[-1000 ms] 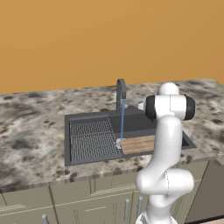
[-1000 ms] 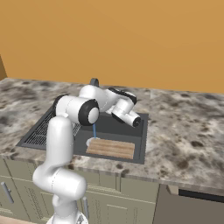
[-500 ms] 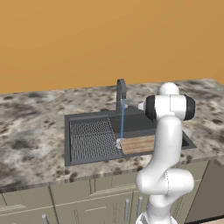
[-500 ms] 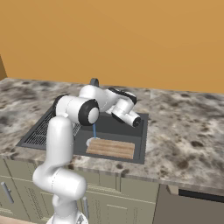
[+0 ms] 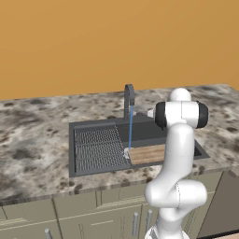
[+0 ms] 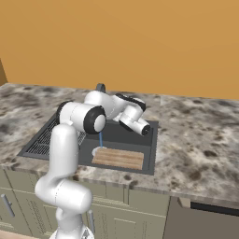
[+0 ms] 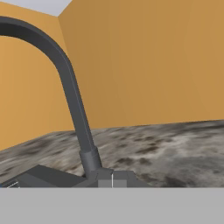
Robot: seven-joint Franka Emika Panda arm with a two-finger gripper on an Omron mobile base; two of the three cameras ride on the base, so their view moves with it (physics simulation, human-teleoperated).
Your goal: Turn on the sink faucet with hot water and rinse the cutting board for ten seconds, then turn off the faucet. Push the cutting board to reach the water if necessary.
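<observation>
The faucet (image 5: 128,100) stands at the back rim of the dark sink (image 5: 71,149), and a thin blue stream of water (image 5: 130,133) falls from its spout. The stream lands on the left end of the wooden cutting board (image 5: 147,154), which lies flat in the basin. In the right base view the water (image 6: 101,139) meets the cutting board (image 6: 117,158) at its far-left corner. My gripper (image 5: 151,113) hovers just right of the faucet base, mostly hidden by my own arm, and it is shut on nothing. In the hand view the faucet (image 7: 74,100) rises close in front.
A ribbed drainboard (image 5: 98,147) fills the left half of the sink. Mottled stone counter (image 6: 196,135) runs on both sides, with the orange wall (image 5: 116,42) right behind. Cabinet fronts (image 5: 93,214) sit below the counter edge.
</observation>
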